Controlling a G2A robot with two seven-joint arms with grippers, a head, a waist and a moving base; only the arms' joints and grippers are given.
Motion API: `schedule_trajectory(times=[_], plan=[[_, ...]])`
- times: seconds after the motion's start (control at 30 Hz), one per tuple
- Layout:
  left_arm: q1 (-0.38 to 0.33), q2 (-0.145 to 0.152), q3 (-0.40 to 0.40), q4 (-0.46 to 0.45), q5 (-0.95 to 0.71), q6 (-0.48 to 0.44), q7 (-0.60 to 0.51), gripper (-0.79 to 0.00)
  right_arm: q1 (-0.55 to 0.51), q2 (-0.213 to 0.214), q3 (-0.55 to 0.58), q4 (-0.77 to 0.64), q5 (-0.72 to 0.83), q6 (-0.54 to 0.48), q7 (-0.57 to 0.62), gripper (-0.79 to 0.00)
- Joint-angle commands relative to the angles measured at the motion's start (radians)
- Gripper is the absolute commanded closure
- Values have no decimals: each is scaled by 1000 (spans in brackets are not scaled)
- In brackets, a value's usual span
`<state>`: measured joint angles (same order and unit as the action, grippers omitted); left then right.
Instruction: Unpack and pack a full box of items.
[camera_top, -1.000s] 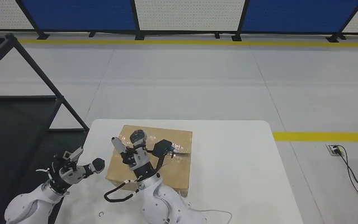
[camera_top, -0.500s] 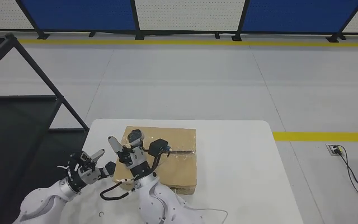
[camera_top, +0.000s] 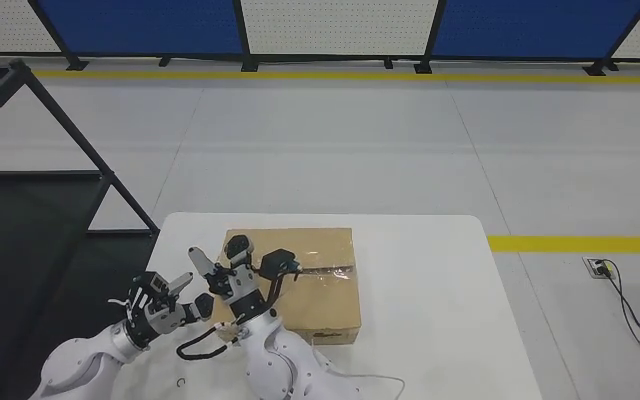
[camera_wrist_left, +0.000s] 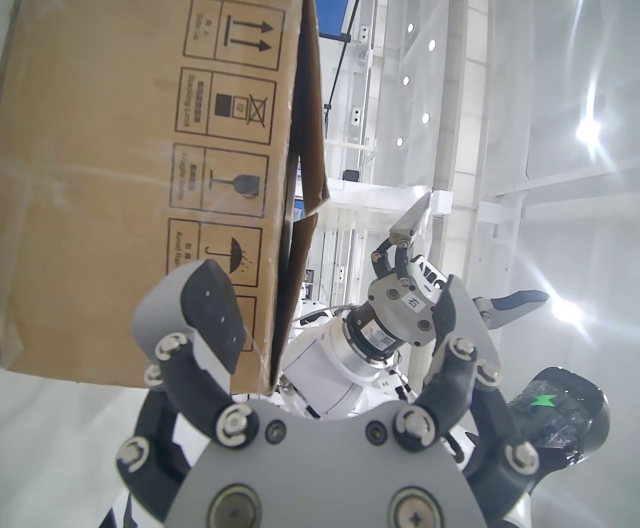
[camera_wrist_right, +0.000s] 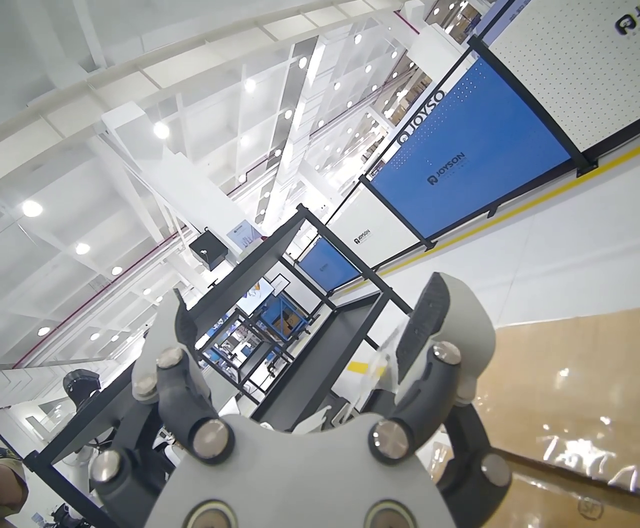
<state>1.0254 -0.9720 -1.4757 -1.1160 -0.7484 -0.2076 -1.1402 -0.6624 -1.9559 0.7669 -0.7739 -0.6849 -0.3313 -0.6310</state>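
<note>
Sitting with its top flaps slightly raised on the white table (camera_top: 430, 300), the cardboard box (camera_top: 300, 285) has the left gripper (camera_wrist_left: 330, 292) at its side edge, fingers spread wide. The right gripper (camera_wrist_right: 305, 300) hovers above its top, likewise spread.

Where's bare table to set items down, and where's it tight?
Free: table from the box to its right edge, plus a thin strip behind the box. Crowded: box's near-left corner, by left end effector and right end effector.
</note>
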Motion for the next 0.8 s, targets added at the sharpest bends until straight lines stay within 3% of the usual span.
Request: schedule_trajectory(times=[0.0, 0.3, 0.57, 0.77], plan=[[4, 0, -2, -3, -1, 2, -2, -785, -1, -1, 0, 2, 2, 7, 14, -785], [21, 1, -24, 12, -31, 2, -6, -785, 5, -4, -12, 11, 30, 31, 68, -785], [27, 5, -62, 33, -36, -23, 17, -785, 0, -1, -10, 4, 19, -16, 8, -785], [43, 16, -108, -15, 43, -105, 62, -785, -22, 9, 18, -29, -2, -85, -42, -785]])
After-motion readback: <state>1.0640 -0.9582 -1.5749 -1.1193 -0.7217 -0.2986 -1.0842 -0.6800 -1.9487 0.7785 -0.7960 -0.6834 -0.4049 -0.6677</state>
